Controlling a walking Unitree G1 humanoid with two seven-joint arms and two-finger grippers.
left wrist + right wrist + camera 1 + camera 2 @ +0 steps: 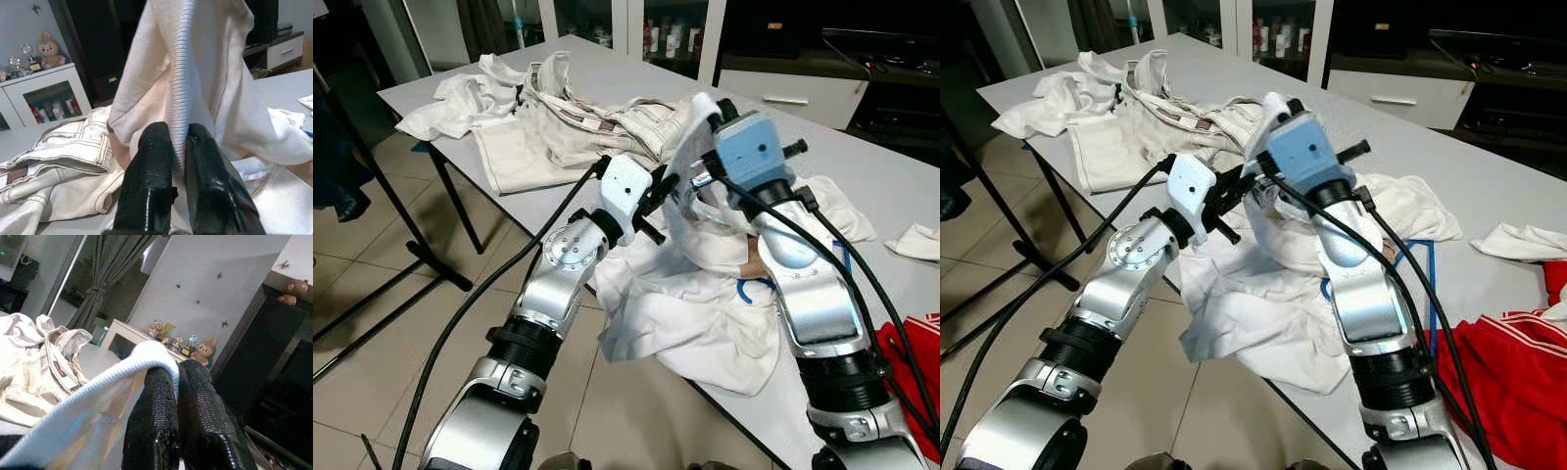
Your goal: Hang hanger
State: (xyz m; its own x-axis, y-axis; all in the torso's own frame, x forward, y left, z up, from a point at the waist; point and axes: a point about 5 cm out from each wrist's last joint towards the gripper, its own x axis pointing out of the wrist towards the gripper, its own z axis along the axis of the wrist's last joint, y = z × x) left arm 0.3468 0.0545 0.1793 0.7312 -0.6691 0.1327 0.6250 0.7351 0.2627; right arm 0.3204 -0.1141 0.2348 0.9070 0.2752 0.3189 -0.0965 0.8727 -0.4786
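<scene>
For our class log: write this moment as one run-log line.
left tool: shut on shirt collar | right tool: shut on shirt collar | collar lifted above table

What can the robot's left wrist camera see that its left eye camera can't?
The left wrist view shows, close up, the left gripper with its fingers pinching the ribbed collar, plus a plush toy on a cabinet. The left eye view shows both silver arms, the right gripper lifting the white shirt, a red garment and the grey table. Both show the shirt and the cream trousers.
</scene>
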